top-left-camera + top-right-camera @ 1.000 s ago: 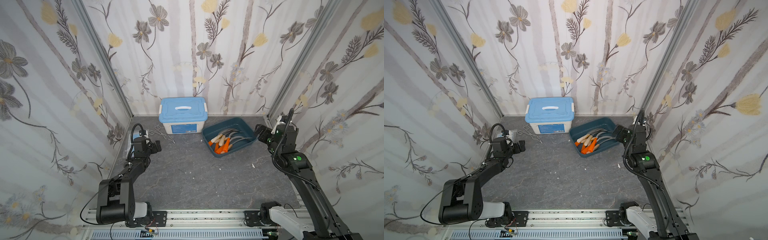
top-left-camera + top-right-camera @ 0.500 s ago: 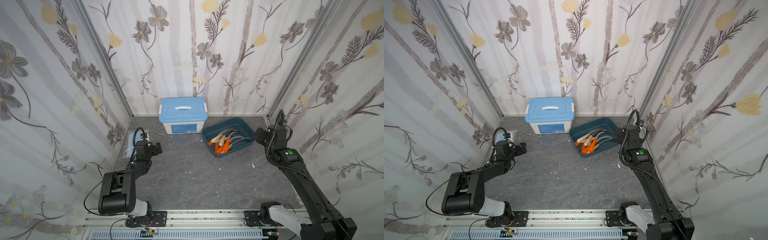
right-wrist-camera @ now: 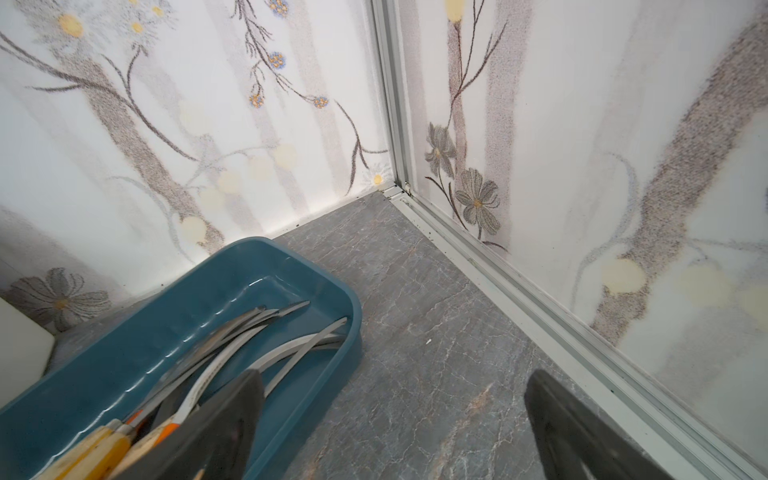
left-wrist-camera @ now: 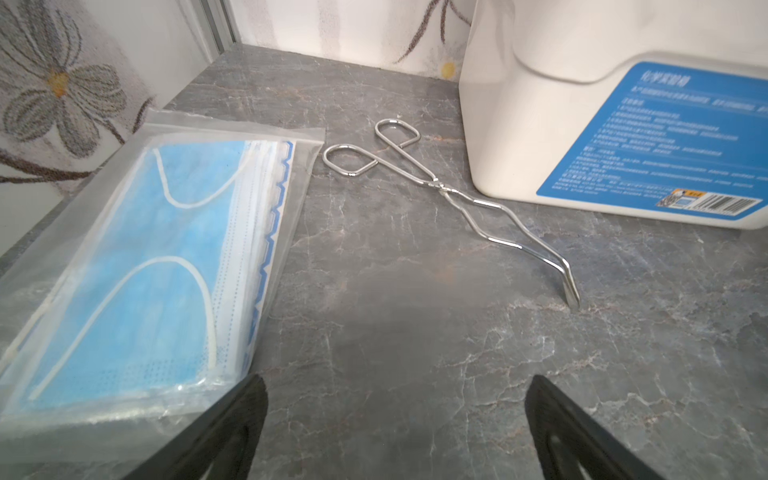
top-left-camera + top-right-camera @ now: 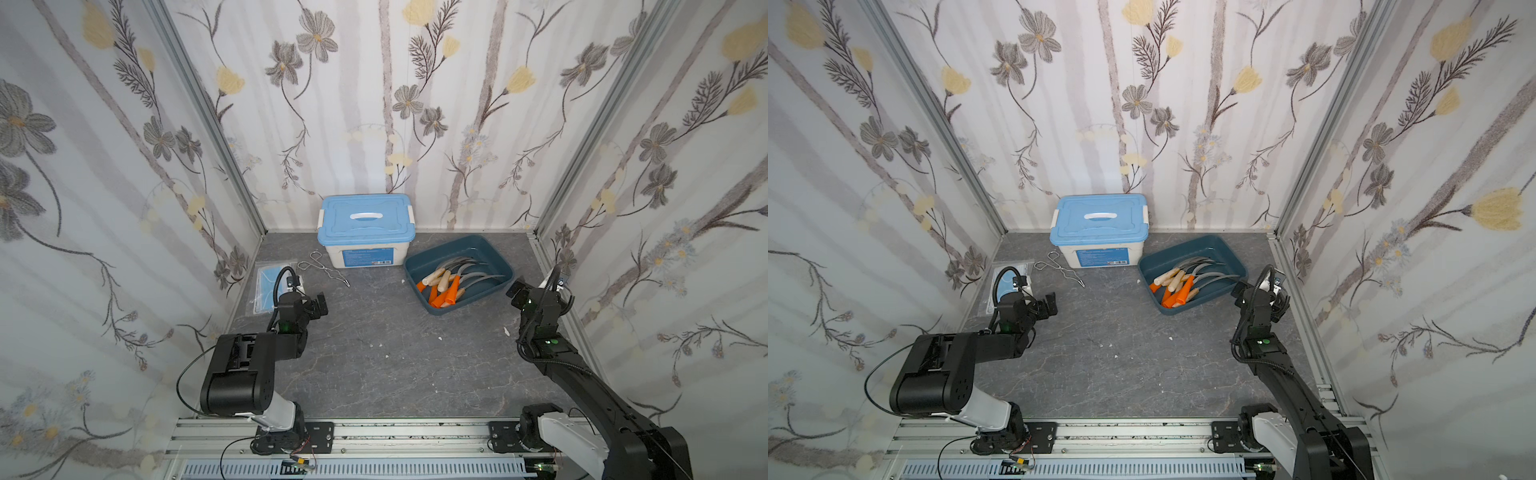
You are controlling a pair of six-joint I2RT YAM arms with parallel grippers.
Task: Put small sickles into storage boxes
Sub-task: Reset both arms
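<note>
Left gripper (image 4: 397, 382) and right gripper (image 3: 395, 374) are hovering spread, empty; curved grey-bladed sickles (image 5: 453, 282) are lying in shallow teal plastic tray (image 5: 484, 251), seemingly needing only retreat.

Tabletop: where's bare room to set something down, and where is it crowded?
Widest free patch: mid tabletop, between left gripper and right gripper, in front of white box and tray. Also a bare strip between tray and right wall. Crowded: back row, mask pack, tongs, white box, tray holding sickles.
</note>
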